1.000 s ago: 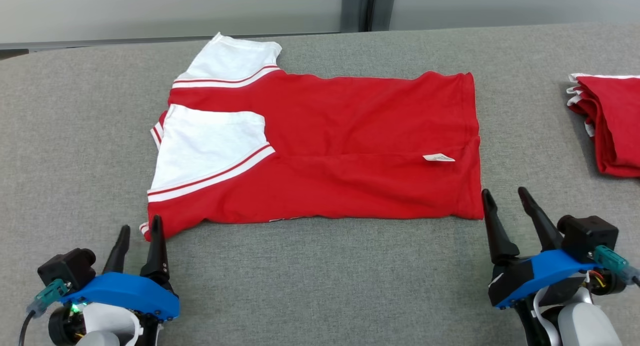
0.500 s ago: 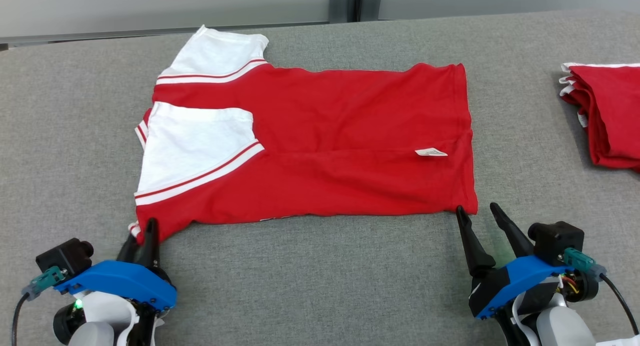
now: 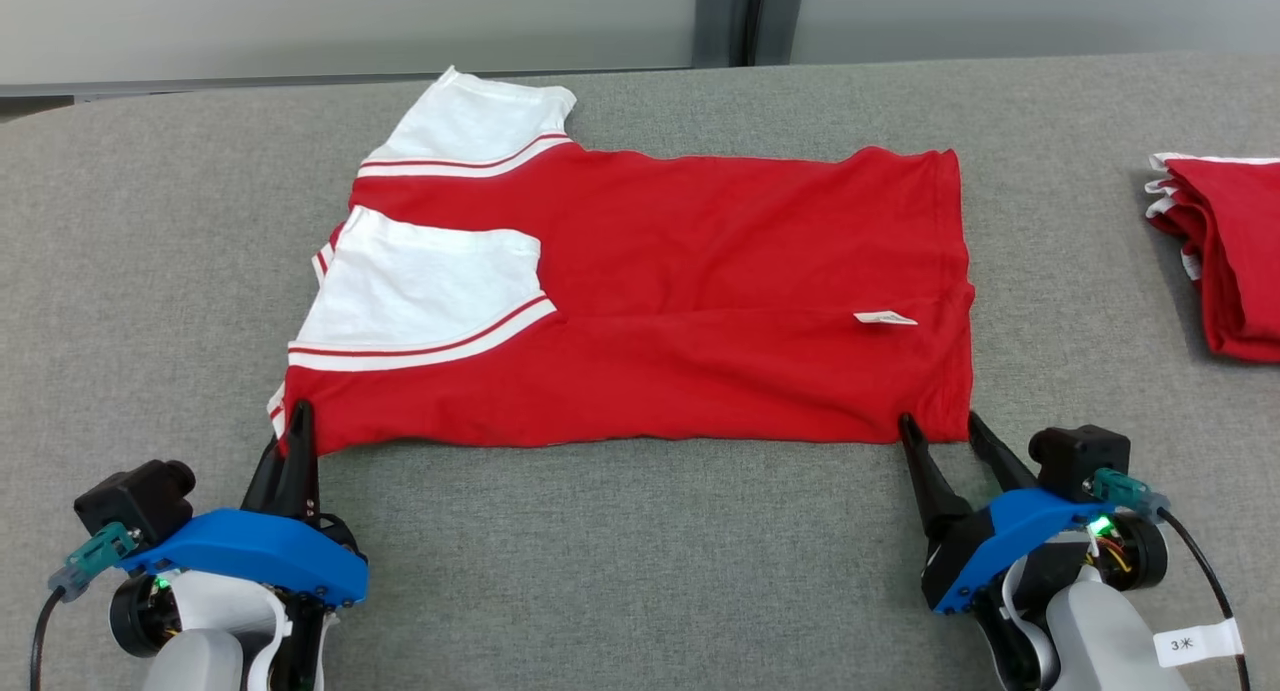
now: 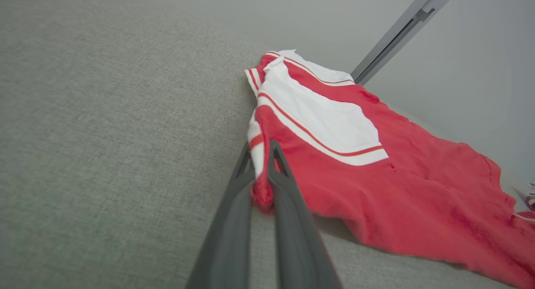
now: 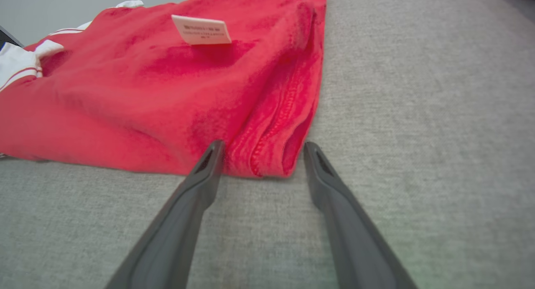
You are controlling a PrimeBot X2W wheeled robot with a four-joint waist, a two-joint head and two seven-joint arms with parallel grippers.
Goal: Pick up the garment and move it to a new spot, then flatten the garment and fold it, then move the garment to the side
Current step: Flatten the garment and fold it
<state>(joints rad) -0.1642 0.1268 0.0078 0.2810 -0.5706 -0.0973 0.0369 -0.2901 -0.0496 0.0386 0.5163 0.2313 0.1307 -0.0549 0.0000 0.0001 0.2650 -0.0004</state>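
Observation:
The garment is a red shirt with white, red-striped sleeves, lying folded lengthwise on the grey table. My left gripper is shut on the garment's near left corner; in the left wrist view the fingers pinch the red and white hem of the garment. My right gripper is open at the near right corner. In the right wrist view its gripper straddles the bunched hem of the garment, one finger on each side.
A pile of folded red garments lies at the table's right edge. A white label sticks up from the shirt near its right end. A grey wall with a dark vertical seam runs behind the table.
My left gripper moved up to the garment's near left corner and shut on it. My right gripper moved down and now straddles the near right corner, still open. The camera shifted a little.

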